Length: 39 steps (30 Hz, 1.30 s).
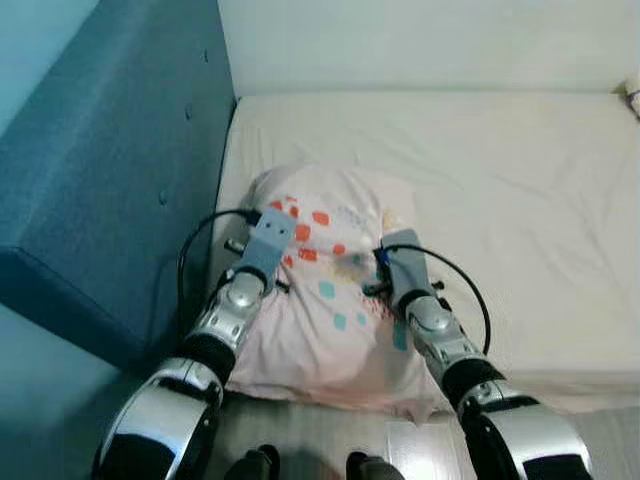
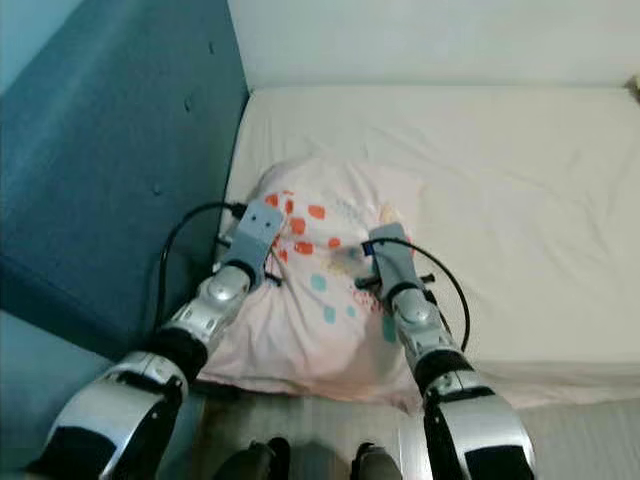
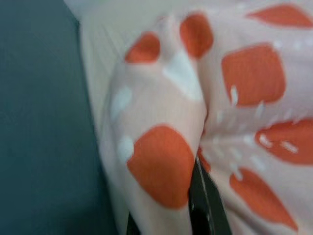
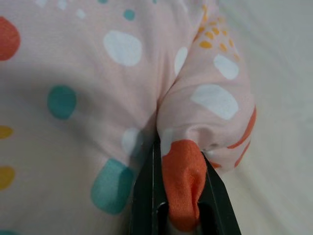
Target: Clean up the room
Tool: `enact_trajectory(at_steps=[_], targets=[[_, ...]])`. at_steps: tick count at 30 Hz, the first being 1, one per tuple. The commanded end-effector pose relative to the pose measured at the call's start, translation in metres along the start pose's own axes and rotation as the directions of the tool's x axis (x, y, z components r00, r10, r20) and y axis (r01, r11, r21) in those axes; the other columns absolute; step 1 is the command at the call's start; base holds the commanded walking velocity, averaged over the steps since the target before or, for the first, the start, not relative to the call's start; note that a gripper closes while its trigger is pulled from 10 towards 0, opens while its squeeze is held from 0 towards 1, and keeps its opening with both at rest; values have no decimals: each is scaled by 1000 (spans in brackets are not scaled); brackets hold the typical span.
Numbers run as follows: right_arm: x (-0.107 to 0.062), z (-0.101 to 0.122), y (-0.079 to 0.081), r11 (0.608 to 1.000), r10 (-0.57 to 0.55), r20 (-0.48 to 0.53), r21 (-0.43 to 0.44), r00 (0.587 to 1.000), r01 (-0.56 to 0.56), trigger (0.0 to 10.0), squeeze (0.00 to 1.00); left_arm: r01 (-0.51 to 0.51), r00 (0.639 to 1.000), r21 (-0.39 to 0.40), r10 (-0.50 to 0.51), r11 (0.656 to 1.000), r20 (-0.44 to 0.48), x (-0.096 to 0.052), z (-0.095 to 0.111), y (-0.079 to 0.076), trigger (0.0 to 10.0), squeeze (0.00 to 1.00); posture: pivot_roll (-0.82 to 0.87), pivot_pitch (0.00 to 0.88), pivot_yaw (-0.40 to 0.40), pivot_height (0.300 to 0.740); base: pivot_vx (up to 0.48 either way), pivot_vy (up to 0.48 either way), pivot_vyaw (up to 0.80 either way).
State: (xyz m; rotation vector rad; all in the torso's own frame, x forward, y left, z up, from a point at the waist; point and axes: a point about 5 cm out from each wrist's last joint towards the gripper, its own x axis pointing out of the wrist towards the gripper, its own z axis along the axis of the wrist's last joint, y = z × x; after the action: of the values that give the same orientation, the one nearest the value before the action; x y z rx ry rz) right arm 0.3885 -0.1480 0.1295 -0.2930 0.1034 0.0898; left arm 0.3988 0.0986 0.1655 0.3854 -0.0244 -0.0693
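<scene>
A pale pink pillow [image 1: 330,290] with orange, teal and white spots lies on the white mattress [image 1: 520,200], close to the blue headboard. Both arms reach onto it from the near edge. My left gripper [image 1: 272,222] sits at the pillow's left side, shut on a fold of its fabric [image 3: 161,161]; one black finger [image 3: 208,205] shows beside the fold. My right gripper [image 1: 392,242] sits at the pillow's right side. Its two black fingers [image 4: 146,196] pinch an orange-spotted bulge of pillow cloth [image 4: 183,191].
The padded blue headboard [image 1: 110,180] rises along the left of the mattress. A white wall [image 1: 420,40] runs behind the bed. A small object [image 1: 633,95] lies at the mattress's far right corner. Wooden floor [image 1: 300,450] and my feet show below the bed edge.
</scene>
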Motion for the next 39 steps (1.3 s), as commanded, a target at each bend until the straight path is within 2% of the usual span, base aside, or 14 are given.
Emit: enact_trajectory(at_steps=[1, 2, 5, 7, 9, 10, 14, 19, 23, 25, 28, 29, 31, 39], targets=[[4, 11, -6, 999, -34, 16, 17, 999, 34, 10000, 0, -171, 983, 4, 171, 985, 61, 9, 20, 39, 10000, 0, 100, 348, 20, 740, 0, 0, 0], [4, 11, -6, 999, -34, 16, 17, 999, 34, 10000, 0, -171, 983, 4, 171, 985, 61, 9, 20, 39, 10000, 0, 100, 348, 20, 740, 0, 0, 0], [12, 40, 10, 999, 37, 84, 23, 996, -39, 10000, 0, -247, 964, -38, 249, 968, 89, 14, 36, 67, 10000, 0, 109, 343, 13, 740, 0, 0, 0], [12, 40, 10, 999, 37, 84, 23, 996, -39, 10000, 0, -247, 964, -38, 249, 968, 89, 14, 36, 67, 10000, 0, 109, 343, 13, 740, 0, 0, 0], [14, 52, 26, 993, 113, 116, 20, 987, -116, 10000, 0, -264, 958, -30, 266, 964, 107, 12, 35, 80, 10000, 0, 128, 334, 1, 740, 0, 0, 0], [13, 52, 36, 986, 166, 115, 13, 979, -169, 10000, 0, -259, 960, -7, 258, 966, 109, 10, 28, 83, 10000, 0, 136, 334, -1, 740, 0, 0, 0], [12, 51, 43, 979, 202, 113, 8, 973, -204, 10000, 0, -253, 962, 9, 251, 967, 109, 8, 23, 85, 10000, 0, 136, 334, -1, 740, 0, 0, 0], [6, 36, 63, 955, 296, 63, -35, 953, -294, 10000, 0, -281, 958, 29, 279, 959, 69, -1, -3, 89, 10000, 0, 151, 336, -5, 740, 0, 0, 0], [-5, -8, 70, 949, 299, -100, -72, 949, -307, 10000, 0, -275, 960, 47, 277, 960, -46, -19, -48, 46, 10000, 0, 162, 348, -17, 740, 0, 0, 0], [-5, -8, 70, 949, 299, -100, -72, 949, -307, 10000, 0, -275, 960, 47, 277, 960, -46, -19, -48, 46, 10000, 0, 162, 348, -17, 740, 0, 0, 0], [-8, -22, 60, 963, 252, -151, -58, 956, -263, 10000, 0, -241, 967, 17, 242, 970, -84, -24, -54, 13, 10000, 0, 159, 358, -16, 740, 0, 0, 0], [-8, -22, 60, 963, 252, -151, -58, 956, -263, 10000, 0, -241, 967, 17, 242, 970, -84, -24, -54, 13, 10000, 0, 159, 358, -16, 740, 0, 0, 0], [-9, -27, 55, 968, 234, -168, -58, 958, -246, 10000, 0, -199, 977, -14, 197, 980, -86, -26, -53, -3, 10000, 0, 159, 358, -14, 740, 0, 0, 0], [-8, -27, 42, 977, 181, -164, -81, 970, -196, 10000, 0, -156, 987, -74, 152, 985, -61, -23, -40, -20, 10000, 0, 154, 358, 7, 740, 0, 0, 0]])
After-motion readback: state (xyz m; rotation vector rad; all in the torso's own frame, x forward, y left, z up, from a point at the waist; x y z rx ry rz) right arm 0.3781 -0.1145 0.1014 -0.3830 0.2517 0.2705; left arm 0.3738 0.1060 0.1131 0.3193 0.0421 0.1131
